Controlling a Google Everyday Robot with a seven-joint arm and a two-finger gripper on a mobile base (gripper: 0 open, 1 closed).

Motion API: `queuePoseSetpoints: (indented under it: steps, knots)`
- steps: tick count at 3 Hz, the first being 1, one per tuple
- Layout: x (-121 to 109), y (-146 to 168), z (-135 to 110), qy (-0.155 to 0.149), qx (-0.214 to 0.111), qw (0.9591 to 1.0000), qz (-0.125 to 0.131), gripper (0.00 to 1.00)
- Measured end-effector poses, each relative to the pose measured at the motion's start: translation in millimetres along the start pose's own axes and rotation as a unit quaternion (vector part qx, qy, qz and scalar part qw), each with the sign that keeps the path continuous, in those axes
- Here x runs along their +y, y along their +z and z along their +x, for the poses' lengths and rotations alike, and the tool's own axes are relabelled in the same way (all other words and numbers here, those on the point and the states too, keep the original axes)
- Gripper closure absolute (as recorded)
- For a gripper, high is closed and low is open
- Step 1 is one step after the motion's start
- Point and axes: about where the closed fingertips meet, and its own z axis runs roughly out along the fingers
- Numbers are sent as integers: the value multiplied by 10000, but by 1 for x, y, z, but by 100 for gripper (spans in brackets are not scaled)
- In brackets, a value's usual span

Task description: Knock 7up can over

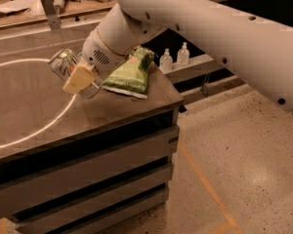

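The 7up can [63, 63], pale silver-white with green markings, is held tilted above the brown tabletop [34, 106], its top leaning toward the left. My gripper [82, 82] is holding it, with a cream-coloured fingertip [79, 79] pressed across the front of the can. The big white arm [195, 18] comes in from the upper right and hides the space behind the can.
A green snack bag [129, 72] lies on the table just right of the gripper. A white circle line [39, 130] is drawn on the tabletop. Two small clear bottles [175, 58] stand on a shelf behind. The table's right edge drops to speckled floor.
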Motion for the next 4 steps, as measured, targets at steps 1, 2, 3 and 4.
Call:
queuePoseSetpoints:
  steps: [1, 2, 3, 4]
  knots:
    - [-10, 5, 17, 174, 254, 9994, -167, 56]
    - [-22, 23, 30, 302, 430, 9975, -467, 56]
    - [-32, 42, 39, 368, 598, 9953, -664, 41]
    - [-34, 45, 40, 382, 658, 9946, -708, 17]
